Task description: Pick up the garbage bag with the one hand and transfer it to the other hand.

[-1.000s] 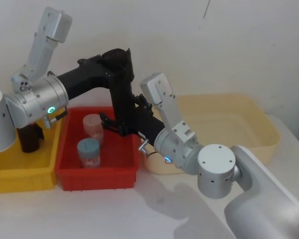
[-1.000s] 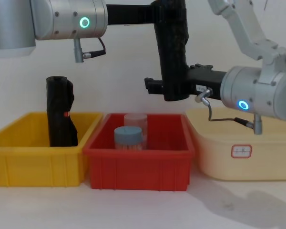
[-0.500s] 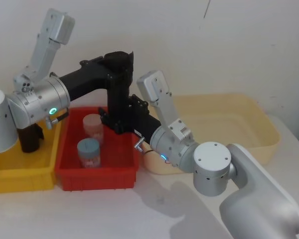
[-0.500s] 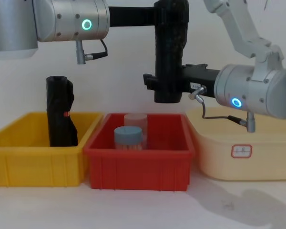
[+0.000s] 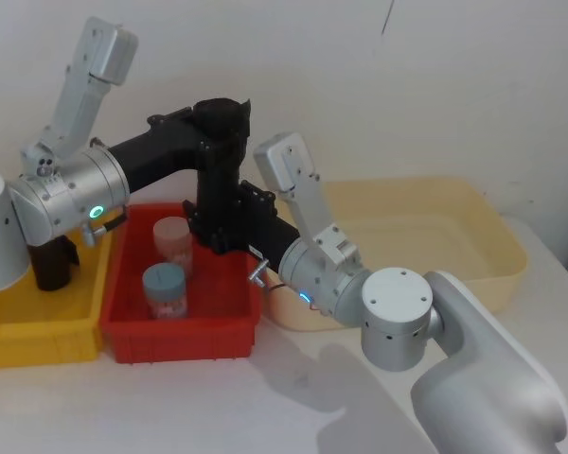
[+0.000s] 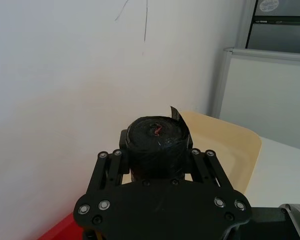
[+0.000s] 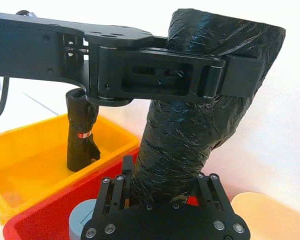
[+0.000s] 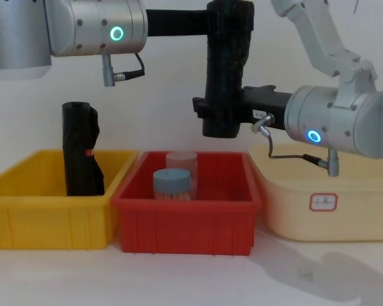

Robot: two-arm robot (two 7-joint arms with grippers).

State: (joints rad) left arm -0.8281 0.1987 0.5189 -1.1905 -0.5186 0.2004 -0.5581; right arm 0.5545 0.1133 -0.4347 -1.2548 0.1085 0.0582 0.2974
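A thick black garbage bag roll (image 5: 216,180) hangs upright in the air above the back of a red bin (image 5: 180,336), held at both ends by two robot arms.

The left claw (image 5: 220,132), on a long black forearm with a green ring light, comes in from the left and is clamped around the top of the roll. In the left wrist view, the claw (image 6: 157,161) has one finger on each side of the roll's coiled top end (image 6: 157,135).

The right claw (image 5: 218,227), on a silver arm with a blue ring light, comes in from the right. It is closed on the lower part of the roll, with fingers pressed against both sides. In the chest view, the roll (image 8: 225,70) stands straight up between the left claw (image 8: 230,19) above and the right claw (image 8: 212,115) below.

The red bin holds two jars, a blue-lidded one (image 5: 166,288) in front and a pale one (image 5: 172,241) behind it. To its left is a yellow bin (image 5: 38,340), where a second black roll with a small red mark (image 8: 80,150) stands upright. To its right is a cream tub (image 5: 492,236). All three containers sit side by side on a white worktop (image 5: 218,407).
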